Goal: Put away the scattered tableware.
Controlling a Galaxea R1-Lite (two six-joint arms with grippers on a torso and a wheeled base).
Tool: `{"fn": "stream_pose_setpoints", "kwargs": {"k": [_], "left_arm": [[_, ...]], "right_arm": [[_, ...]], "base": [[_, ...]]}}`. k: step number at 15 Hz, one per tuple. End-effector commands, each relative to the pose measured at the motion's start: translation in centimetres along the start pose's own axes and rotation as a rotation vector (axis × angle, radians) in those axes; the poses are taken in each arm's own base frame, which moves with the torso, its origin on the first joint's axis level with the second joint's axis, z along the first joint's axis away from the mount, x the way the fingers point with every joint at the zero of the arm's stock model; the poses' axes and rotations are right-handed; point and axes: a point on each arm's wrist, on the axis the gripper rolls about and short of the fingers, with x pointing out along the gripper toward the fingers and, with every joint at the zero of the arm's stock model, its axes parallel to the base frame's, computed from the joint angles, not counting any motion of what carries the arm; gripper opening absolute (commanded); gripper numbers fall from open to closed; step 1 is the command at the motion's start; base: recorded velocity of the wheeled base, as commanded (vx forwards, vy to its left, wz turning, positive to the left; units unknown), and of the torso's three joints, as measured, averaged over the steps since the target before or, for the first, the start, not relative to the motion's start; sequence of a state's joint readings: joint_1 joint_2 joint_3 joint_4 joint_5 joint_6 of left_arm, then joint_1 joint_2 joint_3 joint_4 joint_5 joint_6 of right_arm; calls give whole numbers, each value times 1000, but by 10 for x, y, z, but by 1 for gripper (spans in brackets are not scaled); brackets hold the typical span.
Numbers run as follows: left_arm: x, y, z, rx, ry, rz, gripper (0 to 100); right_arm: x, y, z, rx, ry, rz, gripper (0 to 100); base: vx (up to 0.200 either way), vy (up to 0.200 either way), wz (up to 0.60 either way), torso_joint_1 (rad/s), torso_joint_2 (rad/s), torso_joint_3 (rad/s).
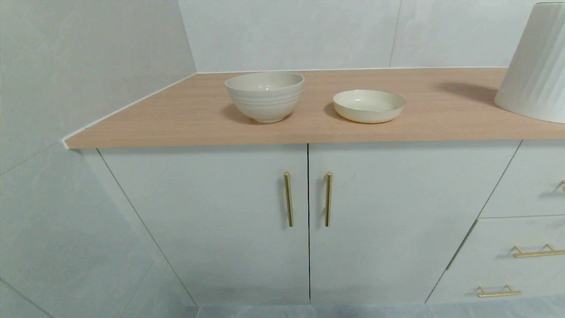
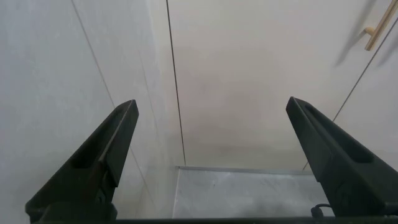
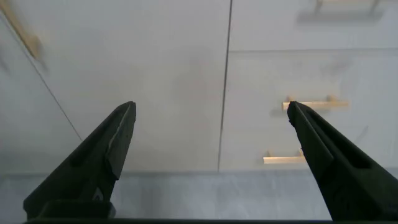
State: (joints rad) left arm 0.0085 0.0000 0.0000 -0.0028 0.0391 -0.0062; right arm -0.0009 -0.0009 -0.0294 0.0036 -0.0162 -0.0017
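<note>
A deep cream bowl (image 1: 265, 96) with ribbed sides stands on the wooden countertop (image 1: 176, 119), left of centre. To its right sits a shallow cream dish (image 1: 368, 105), a little apart from it. My left gripper (image 2: 211, 109) hangs low in front of the white cabinet front (image 2: 261, 87), open, with nothing between its dark fingers (image 2: 106, 155). My right gripper (image 3: 211, 112) is also open and empty, facing the cabinet door and the drawers (image 3: 311, 106) beside it.
Two closed white cabinet doors (image 1: 212, 221) with gold handles (image 1: 288, 198) lie under the countertop. Drawers (image 1: 525, 247) with gold pulls are at the right. A large white ribbed container (image 1: 536, 66) stands on the counter's right end. Tiled walls close the left side and back.
</note>
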Motion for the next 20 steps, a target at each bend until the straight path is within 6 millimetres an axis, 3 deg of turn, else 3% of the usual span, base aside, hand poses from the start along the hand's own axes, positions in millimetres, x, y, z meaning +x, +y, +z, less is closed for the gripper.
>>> {"fn": "stream_pose_setpoints", "kwargs": {"k": [1, 3, 6, 10, 13, 16, 20], "left_arm": [[0, 0, 0, -2, 0, 1, 100], [0, 0, 0, -2, 0, 1, 100], [0, 0, 0, 0, 0, 1, 100], [0, 0, 0, 0, 0, 1, 100], [0, 0, 0, 0, 0, 1, 100], [0, 0, 0, 0, 0, 1, 100], [0, 0, 0, 0, 0, 1, 100]], "right_arm": [[-8, 1, 44, 16, -85, 76, 100], [11, 3, 69, 21, 43, 181, 100], [73, 9, 107, 49, 249, 311, 100], [141, 40, 131, 71, 361, 538, 100], [182, 81, 139, 130, 453, 682, 100], [228, 117, 139, 159, 420, 749, 100], [263, 153, 127, 172, 482, 791, 100]], "base": [[0, 0, 0, 0, 0, 0], [0, 0, 0, 0, 0, 0], [0, 0, 0, 0, 0, 0], [0, 0, 0, 0, 0, 0], [0, 0, 0, 0, 0, 0], [0, 0, 0, 0, 0, 0], [0, 0, 0, 0, 0, 0]]}}
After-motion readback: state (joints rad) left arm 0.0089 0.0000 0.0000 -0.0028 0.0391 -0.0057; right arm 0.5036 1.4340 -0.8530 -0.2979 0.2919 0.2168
